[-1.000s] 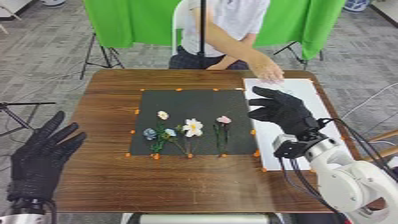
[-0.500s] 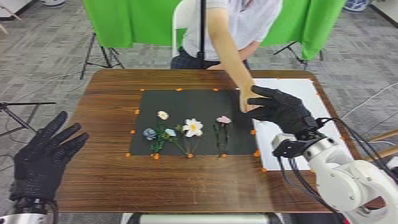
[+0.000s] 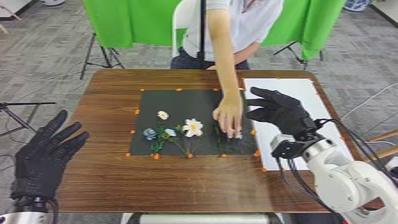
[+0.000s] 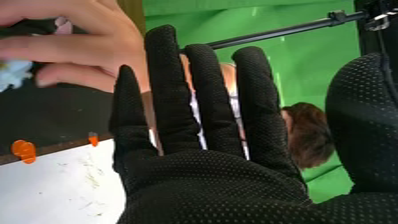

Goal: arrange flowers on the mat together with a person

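Left hand: the robot's left hand (image 3: 37, 159) hung over the table's left edge, wide, its straight fingers spread and holding nothing.
Right hand: the robot's right hand (image 3: 282, 119) hung over the white sheet (image 3: 282, 86), beside the mat, with nothing in its grasp. In the right wrist view this hand (image 4: 209, 180) was wide too, fingers straight and thumb well apart from them.
Person's hand: from the far side of the table (image 3: 178, 187), a person's hand (image 3: 229, 111) reached down onto the right part of the black mat (image 3: 182, 100), fingers pointing toward the robot.
Pink flower: in the right wrist view, pink petals (image 4: 62, 24) showed between the person's fingers; whether they were gripped, I could not tell.
White flower: the big white flower (image 3: 193, 127) lay on the mat, left of the person's hand, its stem running toward the near edge.
Small flowers: left of it lay a cream flower (image 3: 163, 115), with a pale blue flower (image 3: 170, 132) and a grey-blue flower (image 3: 150, 134) nearer the robot.
Orange markers: orange tabs (image 3: 179, 90) dotted the mat's border.
Backdrop: a green curtain (image 3: 133, 25) hung behind the person.
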